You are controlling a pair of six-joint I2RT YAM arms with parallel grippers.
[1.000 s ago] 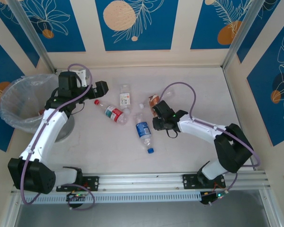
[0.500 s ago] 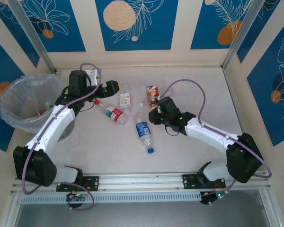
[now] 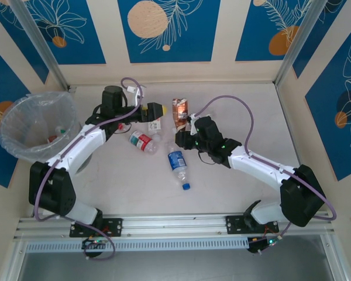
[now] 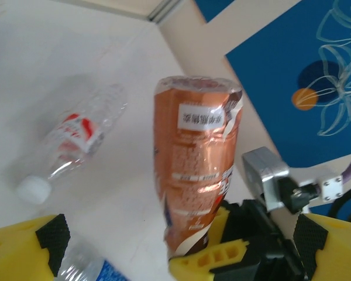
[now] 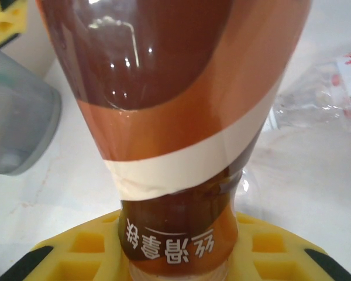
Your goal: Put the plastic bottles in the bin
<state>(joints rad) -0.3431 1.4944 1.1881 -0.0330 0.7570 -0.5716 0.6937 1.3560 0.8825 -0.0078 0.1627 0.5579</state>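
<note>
Your bin (image 3: 14,111) sits at the left. Your left claw (image 3: 154,110) is spread wide, holding nothing, just beside the brown-labelled bottle (image 3: 179,109), which your right claw (image 5: 178,257) pinches at its neck. A red-labelled bottle (image 3: 141,141) and a blue-labelled bottle (image 3: 176,161) lie on the table (image 3: 251,117).

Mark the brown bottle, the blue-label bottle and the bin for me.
brown bottle (image 4: 193,172), left wrist view, middle of its brown label.
blue-label bottle (image 3: 176,160), top view, on the blue label.
bin (image 3: 10,124), top view, left wall of its clear bag liner.
</note>
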